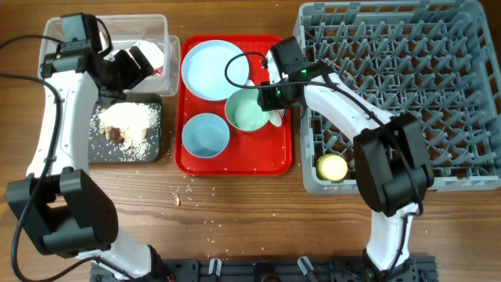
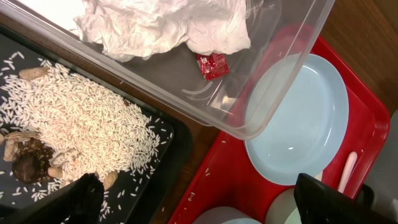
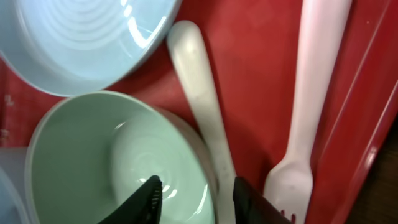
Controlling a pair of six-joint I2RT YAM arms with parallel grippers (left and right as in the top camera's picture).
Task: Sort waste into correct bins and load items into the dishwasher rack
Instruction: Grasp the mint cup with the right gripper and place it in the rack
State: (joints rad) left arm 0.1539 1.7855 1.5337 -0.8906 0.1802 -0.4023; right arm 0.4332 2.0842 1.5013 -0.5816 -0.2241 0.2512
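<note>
While the waste half looks pretty much done, with the crumpled white paper napkin (image 2: 155, 25) and small red wrapper (image 2: 212, 65) in the deep clear plastic tub (image 2: 280, 81) and the crumbly rice-and-brown food scraps (image 2: 81, 124) in the shallow black tray (image 2: 174, 144), loading has barely started imo. Only the small yellow cup (image 1: 332, 167) sits in the big grey plastic dishwasher rack (image 1: 438, 70). The round pale blue plate (image 1: 213, 69), light blue bowl (image 1: 206, 133), pale greenish bowl (image 3: 112, 162), white plastic fork (image 3: 311, 93) and white plastic spoon (image 3: 199, 99) are all on the flat red tray (image 1: 235, 160). Right claw (image 3: 199, 202) hangs part-open astride the greenish bowl's rim, gripping nothing yet. Left claw (image 2: 202, 202) gapes wide and empty above the tub.
</note>
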